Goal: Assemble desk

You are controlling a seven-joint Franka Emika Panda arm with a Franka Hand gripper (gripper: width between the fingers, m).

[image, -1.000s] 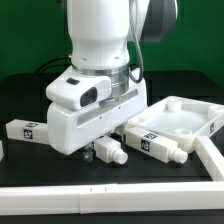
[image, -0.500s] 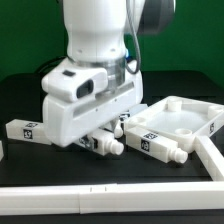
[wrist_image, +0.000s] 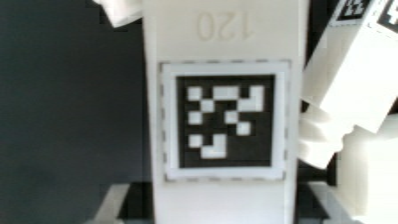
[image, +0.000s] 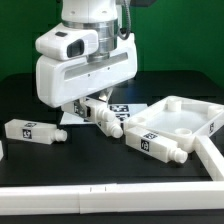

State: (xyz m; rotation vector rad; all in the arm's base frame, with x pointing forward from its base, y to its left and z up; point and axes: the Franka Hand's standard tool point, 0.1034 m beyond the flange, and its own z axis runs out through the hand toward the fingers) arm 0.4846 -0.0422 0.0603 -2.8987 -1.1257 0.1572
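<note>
On the black surface (image: 25,95) I count three block legs and one desk panel (image: 190,118). A left leg (image: 35,132) lies apart, a second leg (image: 155,143) lies just beside the panel, and a third leg (image: 100,113) is pinched between the two fingers (wrist_image: 128,203).

Wht matt plastic leg (image: 103,116), panel (image: 185,122); blk table (image: 20,95)

embossed no. "120" on white leg (wrist_image: 217,60), b/w square code tag (wrist_image: 222,122) just beside it, no other legible txt
</note>
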